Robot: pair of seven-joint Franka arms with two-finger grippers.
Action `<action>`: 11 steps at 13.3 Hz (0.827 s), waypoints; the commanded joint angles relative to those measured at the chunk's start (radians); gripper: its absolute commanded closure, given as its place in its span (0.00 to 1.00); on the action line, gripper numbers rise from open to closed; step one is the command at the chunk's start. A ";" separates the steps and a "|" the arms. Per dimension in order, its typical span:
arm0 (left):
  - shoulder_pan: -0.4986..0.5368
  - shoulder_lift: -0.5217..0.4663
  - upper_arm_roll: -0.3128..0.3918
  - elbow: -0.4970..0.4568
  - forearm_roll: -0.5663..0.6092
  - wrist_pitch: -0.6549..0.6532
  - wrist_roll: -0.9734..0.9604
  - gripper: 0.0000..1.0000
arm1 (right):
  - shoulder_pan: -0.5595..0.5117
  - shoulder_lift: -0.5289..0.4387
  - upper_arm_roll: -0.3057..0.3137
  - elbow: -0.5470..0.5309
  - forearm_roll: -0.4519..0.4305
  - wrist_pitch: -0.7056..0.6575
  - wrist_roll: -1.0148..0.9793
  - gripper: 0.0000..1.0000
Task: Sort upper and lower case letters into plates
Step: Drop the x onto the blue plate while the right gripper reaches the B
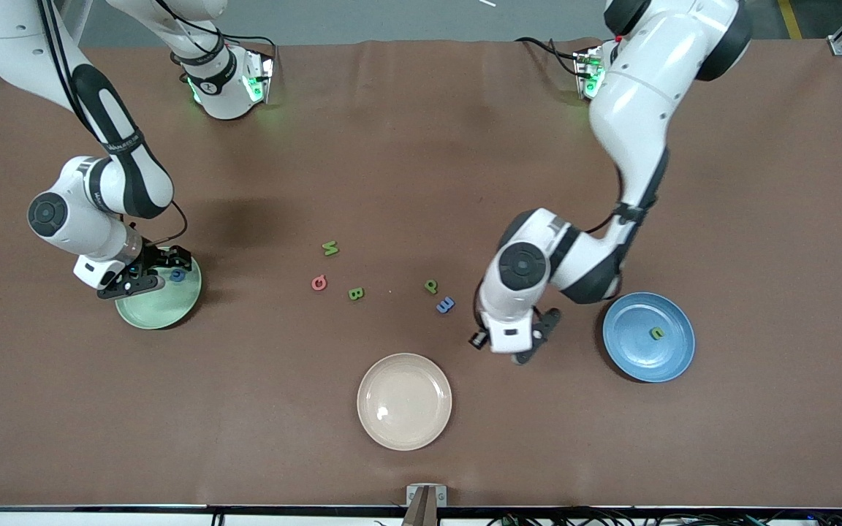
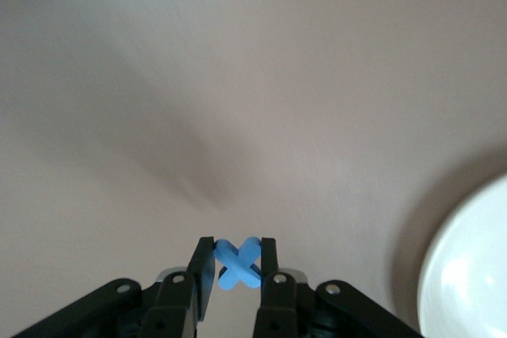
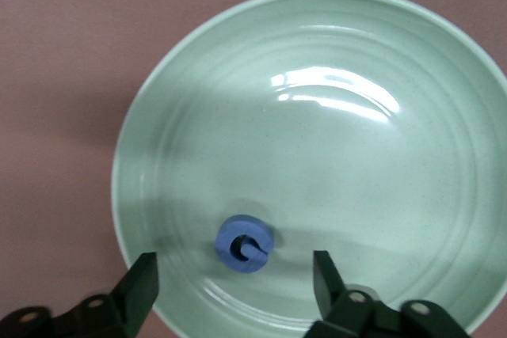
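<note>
Left wrist view: left tool [image 2: 238, 263] is clenched on a small blue foam letter X [image 2: 238, 263], ready for sorting. Right tool [image 3: 235, 275], spread wide, hovers over the pale mint round plate [image 3: 444, 195], where a blue foam letter [image 3: 245, 244] lies released.

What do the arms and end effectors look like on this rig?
Both are glossy white arms with black joint bands and black cables along the links. Green lights glow at their bases. The left end effector and right end effector are black, with flat two-finger pads on bolted linkages.
</note>
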 commanded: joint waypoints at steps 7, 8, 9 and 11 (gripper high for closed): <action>0.290 -0.194 -0.031 -0.255 0.010 -0.034 0.396 0.96 | 0.262 -0.104 0.019 0.248 0.007 -0.450 0.383 0.00; 0.317 -0.206 -0.032 -0.289 0.013 -0.018 0.494 0.96 | 0.312 -0.086 0.019 0.269 0.007 -0.452 0.429 0.00; 0.340 -0.210 -0.032 -0.306 0.013 -0.003 0.549 0.96 | 0.352 -0.061 0.019 0.292 0.007 -0.446 0.460 0.00; 0.382 -0.200 -0.032 -0.315 0.014 0.040 0.596 0.96 | 0.423 0.015 0.019 0.373 0.008 -0.452 0.457 0.00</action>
